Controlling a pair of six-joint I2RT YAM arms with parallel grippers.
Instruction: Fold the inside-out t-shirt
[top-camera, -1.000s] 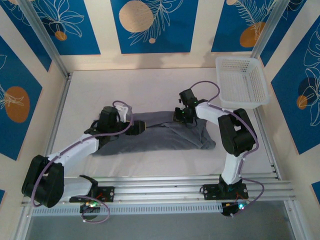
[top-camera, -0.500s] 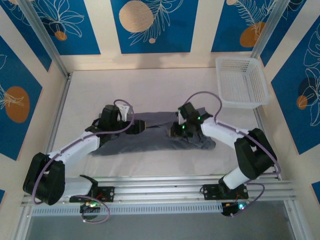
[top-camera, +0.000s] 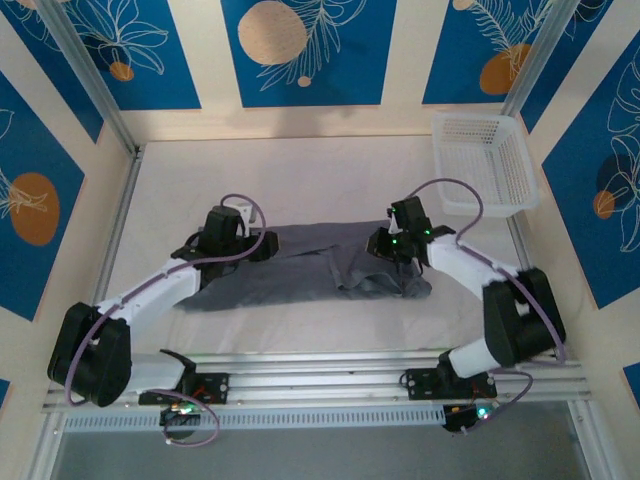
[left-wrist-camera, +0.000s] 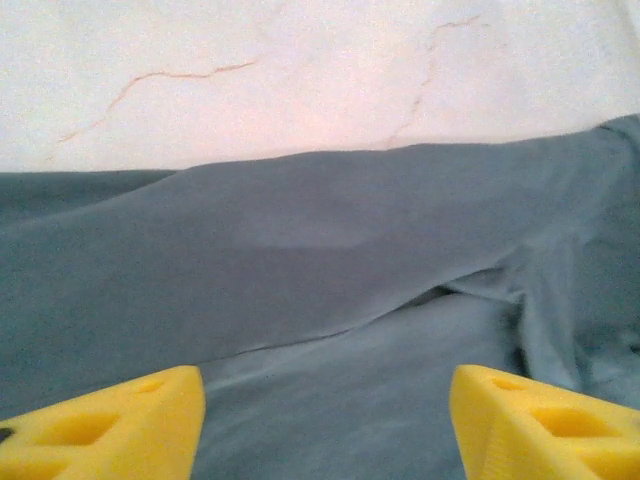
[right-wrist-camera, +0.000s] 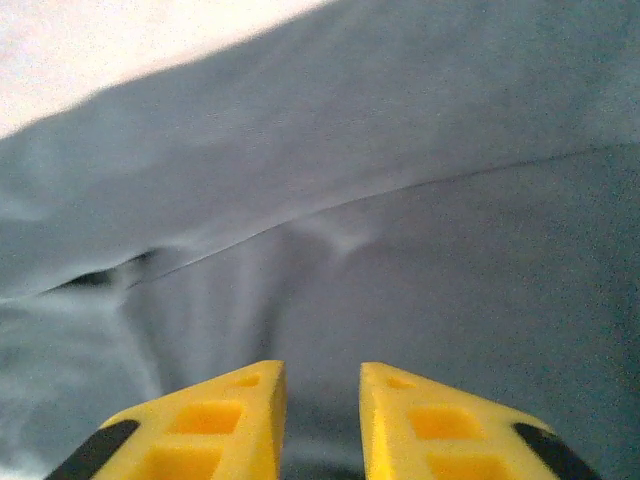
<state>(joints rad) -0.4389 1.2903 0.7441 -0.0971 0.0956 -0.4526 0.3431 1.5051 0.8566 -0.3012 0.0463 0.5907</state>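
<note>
The inside-out t-shirt lies as a long slate-grey band across the middle of the table, with a loose fold near its right end. My left gripper hovers well above the shirt's left-middle part. Its yellow fingers stand wide apart, open, with flat cloth beneath and nothing pinched. My right gripper hovers over the shirt's far right part. In the right wrist view the right gripper has only a narrow gap between its jaws, and smooth cloth lies under it, not gripped.
A white plastic basket stands at the back right corner of the white table. Metal frame posts rise at both back corners, and a rail runs along the near edge by the arm bases.
My right gripper swung toward the near edge and then back to the right over the shirt's right end, leaving a fold there. My left gripper drew slightly left and its jaws narrowed.
</note>
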